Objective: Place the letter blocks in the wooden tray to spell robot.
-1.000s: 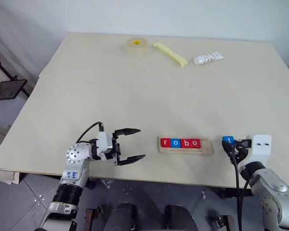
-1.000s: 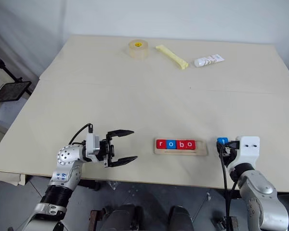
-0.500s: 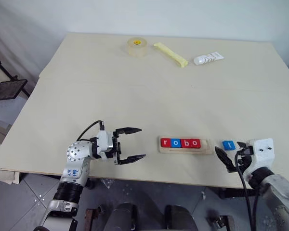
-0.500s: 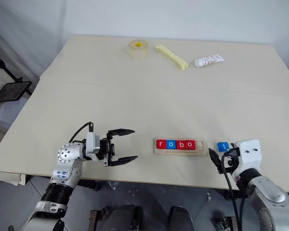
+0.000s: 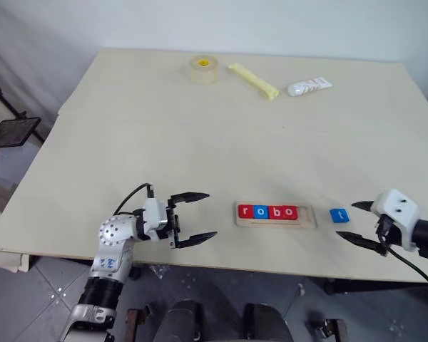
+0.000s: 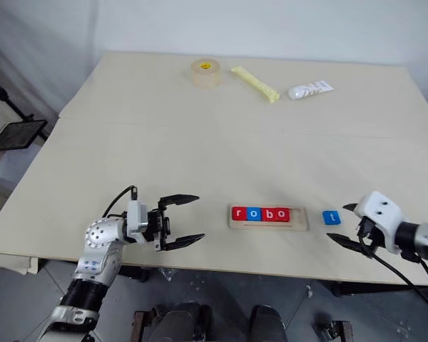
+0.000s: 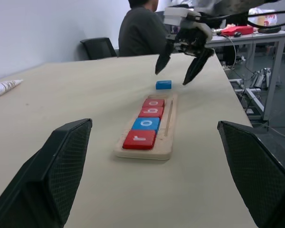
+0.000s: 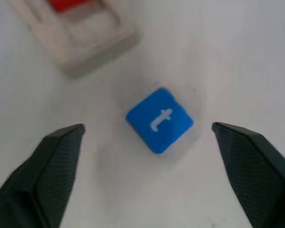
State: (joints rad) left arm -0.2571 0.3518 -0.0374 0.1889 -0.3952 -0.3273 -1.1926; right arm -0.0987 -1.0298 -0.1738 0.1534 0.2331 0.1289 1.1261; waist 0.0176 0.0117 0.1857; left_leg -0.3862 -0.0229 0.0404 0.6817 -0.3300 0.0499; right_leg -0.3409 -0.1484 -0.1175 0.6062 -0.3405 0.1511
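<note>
Four tiles sit in the wooden tray (image 5: 275, 216) reading r-o-b-o: red r (image 5: 245, 211), blue o (image 5: 259, 211), red b (image 5: 274, 211), red o (image 5: 289, 211). The last slot, at the tray's right end, is bare. The blue t block (image 5: 339, 215) lies flat on the table (image 5: 214, 142) just right of the tray, apart from it, letter up.

The right gripper (image 5: 357, 222) hangs just right of the t block, fingers spread wide and holding nothing. The wrist view shows the block centred between the two fingers but turned at an angle to them. The left gripper (image 5: 197, 216) hovers well left of the tray, also spread and empty.

Step in hand, as I judge it: pick up the t and seat it in the free slot. To do it well, square the fingers to two flat sides of the tile rather than its corners, come down low, and close gently so it doesn't skid. Then carry it left and lower it flat beside the red o without nudging that tile. Whether the t's orientation matches the others is hard to tell; it probably needs a slight twist.

A tape roll (image 5: 203, 69), yellow stick (image 5: 252, 79) and white tube (image 5: 308, 86) lie at the far edge, out of the way.
</note>
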